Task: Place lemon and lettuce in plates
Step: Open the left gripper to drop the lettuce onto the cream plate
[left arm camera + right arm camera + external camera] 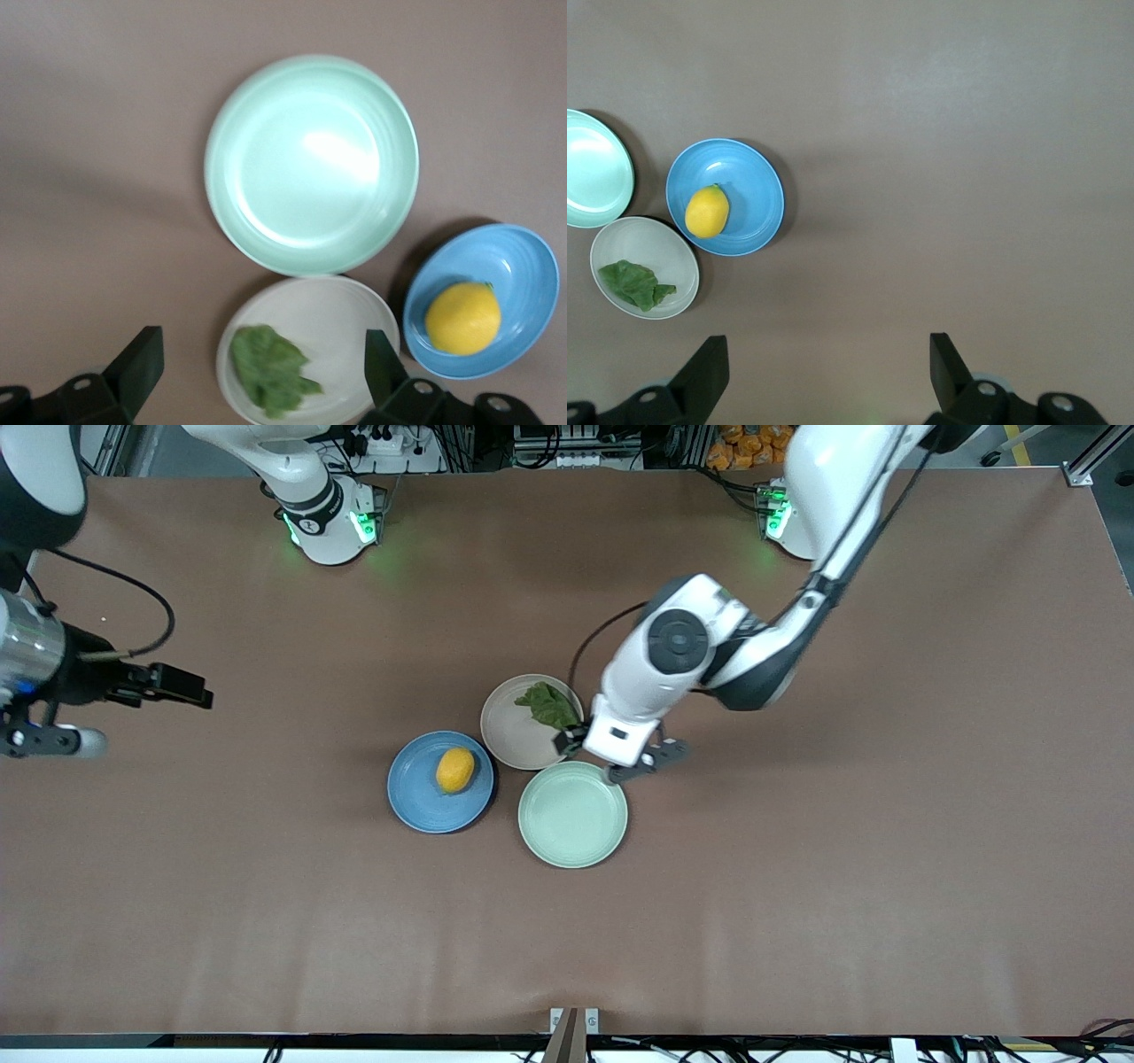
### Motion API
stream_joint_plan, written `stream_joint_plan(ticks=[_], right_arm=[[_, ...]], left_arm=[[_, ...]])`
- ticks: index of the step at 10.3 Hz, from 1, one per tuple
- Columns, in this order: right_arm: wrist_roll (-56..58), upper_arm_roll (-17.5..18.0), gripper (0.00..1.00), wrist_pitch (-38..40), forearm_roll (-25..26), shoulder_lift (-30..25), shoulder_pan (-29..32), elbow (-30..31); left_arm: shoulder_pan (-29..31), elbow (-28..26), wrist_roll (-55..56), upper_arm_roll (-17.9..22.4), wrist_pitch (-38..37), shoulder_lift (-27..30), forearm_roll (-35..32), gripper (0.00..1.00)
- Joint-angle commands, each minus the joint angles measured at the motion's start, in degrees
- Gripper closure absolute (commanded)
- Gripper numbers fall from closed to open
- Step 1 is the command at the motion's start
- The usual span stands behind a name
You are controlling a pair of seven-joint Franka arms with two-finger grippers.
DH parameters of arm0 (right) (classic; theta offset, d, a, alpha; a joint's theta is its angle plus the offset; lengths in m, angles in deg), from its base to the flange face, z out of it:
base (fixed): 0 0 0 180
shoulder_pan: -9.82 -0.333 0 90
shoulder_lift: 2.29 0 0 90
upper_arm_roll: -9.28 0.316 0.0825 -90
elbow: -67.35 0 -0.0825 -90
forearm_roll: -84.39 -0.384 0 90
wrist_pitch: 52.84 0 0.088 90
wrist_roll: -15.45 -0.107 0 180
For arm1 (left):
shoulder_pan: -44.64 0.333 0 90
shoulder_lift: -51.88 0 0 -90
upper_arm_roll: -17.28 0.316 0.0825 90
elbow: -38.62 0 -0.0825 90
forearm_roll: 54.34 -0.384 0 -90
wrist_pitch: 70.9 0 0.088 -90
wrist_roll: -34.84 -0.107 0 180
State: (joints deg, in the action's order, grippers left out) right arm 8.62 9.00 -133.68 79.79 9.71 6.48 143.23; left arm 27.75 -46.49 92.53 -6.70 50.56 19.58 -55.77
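Observation:
The lemon [454,770] lies in the blue plate [416,797]. The lettuce [549,705] lies in the beige-pink plate [509,731], which stands beside the blue plate and farther from the front camera. My left gripper [613,756] is open and empty, above the beige-pink plate's rim. In the left wrist view its fingers [137,363] straddle the lettuce [266,367] on the beige-pink plate [328,319], with the lemon [462,317] beside. My right gripper [165,695] is open and empty, high over bare table at the right arm's end; its wrist view shows the lemon [707,211] and lettuce [633,283].
A pale mint-green plate [572,814] stands empty beside the other two plates, nearest to the front camera; it also shows in the left wrist view [310,168]. Brown table [797,868] spreads around the plates.

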Motion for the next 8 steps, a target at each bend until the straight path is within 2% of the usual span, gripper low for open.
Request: stream_joint_plan(ticks=[1,3,4,6,8], right_arm=[[0.5,1.2,0.00,0.0,2.0,-3.5,1.1,2.5],[0.4,1.9,0.00,-0.1,3.2,-6.6,2.4,5.4],[0.4,1.9,0.00,-0.2,5.4,-7.4,2.6,6.7],[1.3,1.9,0.00,-0.7,5.7,-8.0,4.3,8.4],[3.7,1.9,0.00,-3.2,5.7,-10.5,5.4,12.3]], left_arm=[[5.9,-1.3,-11.0,-0.9,-6.1,5.1,-0.4,0.00],[8.5,-1.1,-16.5,-0.2,-9.7,7.8,0.5,0.00],[9.2,-1.0,-16.6,0.4,-10.8,9.3,1.2,0.00],[11.2,0.7,-19.2,1.7,-14.0,10.9,1.9,0.00],[11.1,2.2,-26.2,6.5,-17.5,12.8,4.6,0.00]])
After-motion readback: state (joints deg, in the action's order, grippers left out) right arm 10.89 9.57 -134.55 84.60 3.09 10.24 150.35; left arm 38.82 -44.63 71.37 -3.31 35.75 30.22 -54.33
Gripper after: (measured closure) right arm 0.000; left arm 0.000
